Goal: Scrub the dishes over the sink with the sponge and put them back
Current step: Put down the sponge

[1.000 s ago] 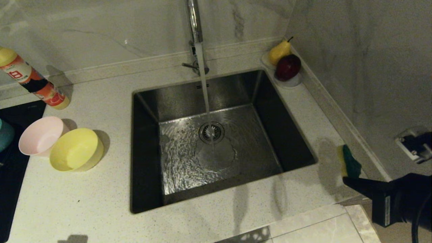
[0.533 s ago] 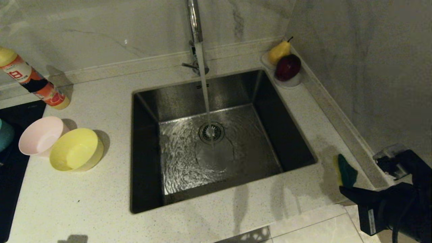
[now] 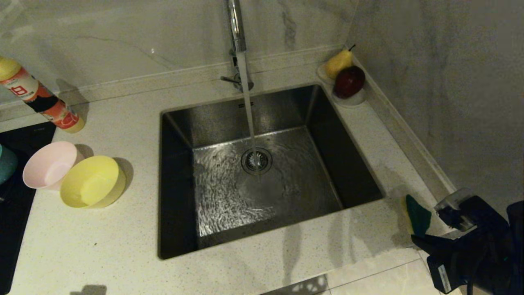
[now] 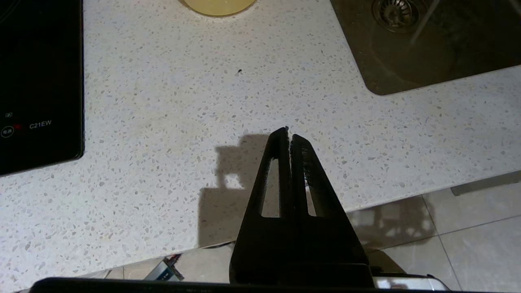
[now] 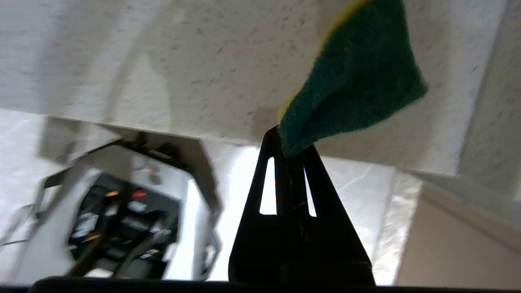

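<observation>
The sponge [image 3: 418,218], dark green face on a yellow body, hangs just above the counter to the right of the sink [image 3: 303,184], pinched by one corner in my right gripper [image 3: 416,239]. In the right wrist view the sponge [image 5: 354,77] sticks out beyond the shut gripper [image 5: 290,142]. A pink bowl [image 3: 49,164] and a yellow bowl [image 3: 92,186] stand side by side on the counter left of the sink. A blue-green bowl [image 3: 5,164] shows only partly at the far left edge. My left gripper [image 4: 289,132] is shut and empty over the counter's front edge, with the yellow bowl [image 4: 220,3] beyond it.
Water runs from the chrome faucet [image 3: 235,24] onto the drain strainer [image 3: 256,160]. An orange detergent bottle [image 3: 41,98] stands at the back left. A white dish [image 3: 355,99] with a pear and an apple sits in the back right corner. A black cooktop [image 3: 12,213] borders the left.
My right gripper has drawn back toward the counter's front edge with the sponge in it, and its wrist has turned. The left arm, the bowls and the water stream are unchanged.
</observation>
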Motion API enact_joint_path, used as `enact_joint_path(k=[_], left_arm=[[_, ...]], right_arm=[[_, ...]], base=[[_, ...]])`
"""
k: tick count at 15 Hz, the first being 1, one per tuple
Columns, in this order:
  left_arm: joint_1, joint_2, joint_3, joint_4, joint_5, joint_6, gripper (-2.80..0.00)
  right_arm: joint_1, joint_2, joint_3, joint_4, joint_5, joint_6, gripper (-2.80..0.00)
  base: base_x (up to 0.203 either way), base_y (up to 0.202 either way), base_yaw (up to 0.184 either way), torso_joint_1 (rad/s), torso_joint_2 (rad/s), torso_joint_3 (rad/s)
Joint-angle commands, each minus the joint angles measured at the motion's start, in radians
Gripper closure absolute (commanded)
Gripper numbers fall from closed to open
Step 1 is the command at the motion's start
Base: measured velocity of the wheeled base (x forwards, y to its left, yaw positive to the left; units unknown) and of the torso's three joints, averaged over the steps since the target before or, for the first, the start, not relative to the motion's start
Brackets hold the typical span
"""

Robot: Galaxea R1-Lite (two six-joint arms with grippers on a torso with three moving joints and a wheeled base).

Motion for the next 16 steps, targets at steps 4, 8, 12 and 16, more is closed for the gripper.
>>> enact_joint_path(k=[4,8,12,16], left_arm=[[0.000,0.003,0.002,0.000,0.001,0.000,0.00],[0.000,0.003,0.002,0.000,0.000,0.000,0.00],[0.000,0.003,0.002,0.000,-0.001,0.000,0.00],[0.000,0.003,0.002,0.000,-0.001,0.000,0.00]], right_arm=[[-0.061,0.057,0.056,-0.115,0.005,-0.138,0.00],[-0.081,0.092,0.065,-0.171,0.007,-0.230,0.00],[-0.084,0.147,0.048,-0.235,0.006,-0.269,0.00],[-0.083,0.220,0.027,-0.292,0.006,-0.303,0.00]], base=[[0.000,0.000,0.000,0.000,0.00,0.000],[0.000,0.000,0.000,0.000,0.00,0.000],[0.000,0.000,0.000,0.000,0.00,0.000],[0.000,0.000,0.000,0.000,0.00,0.000]])
